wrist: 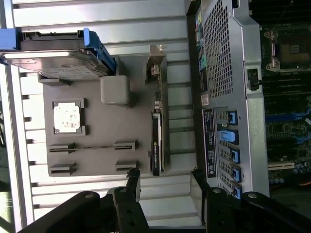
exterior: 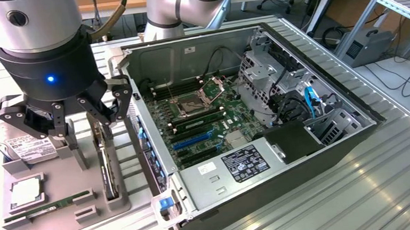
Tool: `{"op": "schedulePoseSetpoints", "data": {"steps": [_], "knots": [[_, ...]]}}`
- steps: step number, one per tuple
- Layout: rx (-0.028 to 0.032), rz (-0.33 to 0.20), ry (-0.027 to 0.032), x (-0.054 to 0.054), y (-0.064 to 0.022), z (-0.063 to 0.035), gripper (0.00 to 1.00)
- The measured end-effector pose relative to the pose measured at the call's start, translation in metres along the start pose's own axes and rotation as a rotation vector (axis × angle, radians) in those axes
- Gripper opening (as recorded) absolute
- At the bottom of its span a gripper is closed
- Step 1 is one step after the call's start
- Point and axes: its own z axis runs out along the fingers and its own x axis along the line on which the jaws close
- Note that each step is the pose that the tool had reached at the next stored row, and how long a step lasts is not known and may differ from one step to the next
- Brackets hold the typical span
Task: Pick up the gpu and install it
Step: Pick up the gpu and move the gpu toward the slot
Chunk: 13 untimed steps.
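The gripper [exterior: 81,125] [wrist: 165,175] hangs with its jaws spread wide and nothing between them, above the grey tray [exterior: 59,180] [wrist: 97,121] that lies on the ribbed metal worktop [exterior: 352,191] [wrist: 97,24]. In the wrist view its two black fingertips stand on either side of the line of the gpu [exterior: 107,169] [wrist: 156,141], clear of it, with the card's near end closer to one finger than to the other. The gpu stands on its long edge in a slot along the tray's edge nearest the computer case [exterior: 267,196] [wrist: 228,73]. Seen edge-on, it is a thin dark strip with a pale metal bracket at the end away from the fingers. A grey post [exterior: 72,150] [wrist: 115,90] rises from the tray just beside the card, toward the tray's middle. Beyond the post, a hard drive [exterior: 23,147] [wrist: 58,60] with a white label sits at one end of the tray. A square processor chip [exterior: 26,191] [wrist: 66,117] lies in its pocket near the tray's far edge from the case. A slim green RAM stick [exterior: 43,209] [wrist: 95,146] rests in clips on the other side of the chip from the hard drive. The case lies open just beside the tray, its side wall close along the card, showing the motherboard [exterior: 205,120] with a blue slot [exterior: 192,141].
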Motion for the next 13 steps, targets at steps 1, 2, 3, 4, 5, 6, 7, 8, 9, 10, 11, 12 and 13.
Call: {"op": "schedulePoseSetpoints", "data": {"steps": [1,2,3,4,5,6,7,8,9,10,11,12,13], "knots": [[0.0000,0.000,0.0000,0.0000,0.0000,0.0002,0.54],[0.0000,0.000,0.0000,0.0000,0.0000,0.0003,0.54],[-0.0001,0.000,0.0000,0.0000,0.0000,0.0005,0.54],[0.0000,0.000,0.0000,0.0000,0.0000,0.0007,0.54],[0.0000,0.000,0.0000,0.0001,-0.0001,0.0020,0.54],[0.0000,0.000,0.0000,0.0001,-0.0001,0.0034,0.54],[0.0000,0.000,0.0000,0.0001,-0.0001,0.0036,0.54],[0.0000,0.000,0.0000,0.0001,-0.0001,0.0037,0.54],[0.0000,0.000,0.0000,0.0001,-0.0001,0.0040,0.54],[0.0000,0.000,0.0001,0.0001,-0.0001,0.0041,0.54],[0.0000,0.000,0.0000,0.0001,-0.0001,0.0046,0.54],[0.0000,0.000,0.0000,0.0001,-0.0002,0.0052,0.54],[0.0000,0.000,0.0000,0.0001,-0.0002,0.0053,0.54]]}}
